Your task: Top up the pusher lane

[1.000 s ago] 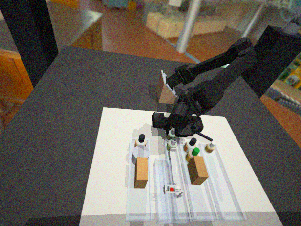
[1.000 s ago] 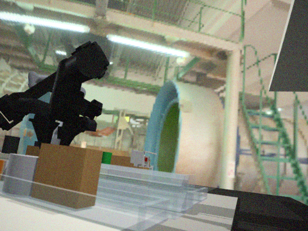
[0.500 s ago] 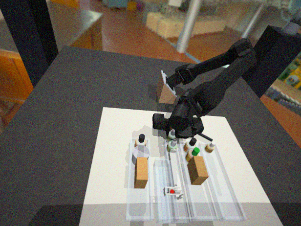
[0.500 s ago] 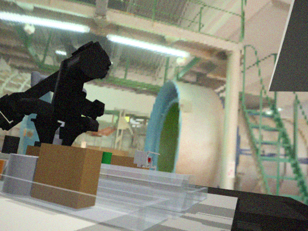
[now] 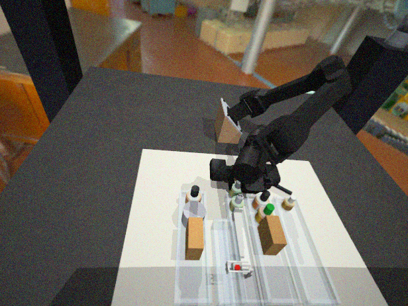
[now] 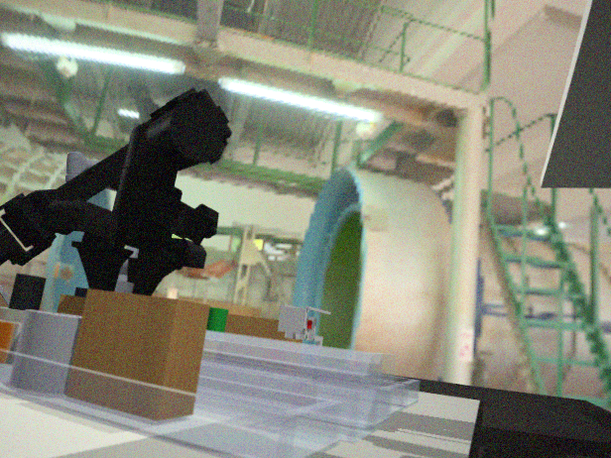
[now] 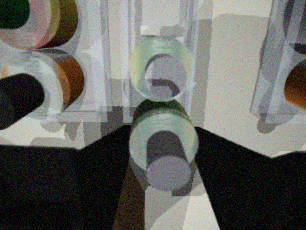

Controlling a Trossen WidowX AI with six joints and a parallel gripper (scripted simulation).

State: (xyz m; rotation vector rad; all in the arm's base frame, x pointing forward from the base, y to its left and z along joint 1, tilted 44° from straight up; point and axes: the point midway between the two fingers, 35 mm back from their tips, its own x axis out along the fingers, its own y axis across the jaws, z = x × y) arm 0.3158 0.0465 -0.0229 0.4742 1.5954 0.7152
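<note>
A pale green jar with a grey cap (image 7: 162, 131) (image 5: 236, 189) is between my fingers. My gripper (image 7: 161, 133) (image 6: 125, 284) is shut on it, at the front end of the sprung lane (image 5: 234, 236) (image 7: 194, 30). A matching jar (image 7: 162, 64) (image 5: 237, 203) stands in the lane just behind the held one. In the wrist view the two overlap; I cannot tell if they touch. A pale plate edge (image 7: 162, 31) shows behind the lane jar. The held jar's base and the low front stop are hidden, so its height over the lane floor is unclear.
Right of the lane in the top view are a black-capped jar (image 5: 260, 201), a green-capped jar (image 5: 268, 209), a small white-capped jar (image 5: 288, 203) and a brown block (image 5: 272, 235). Left are another black-capped jar (image 5: 194, 196), a grey cylinder (image 5: 193, 210) and another block (image 5: 195, 238).
</note>
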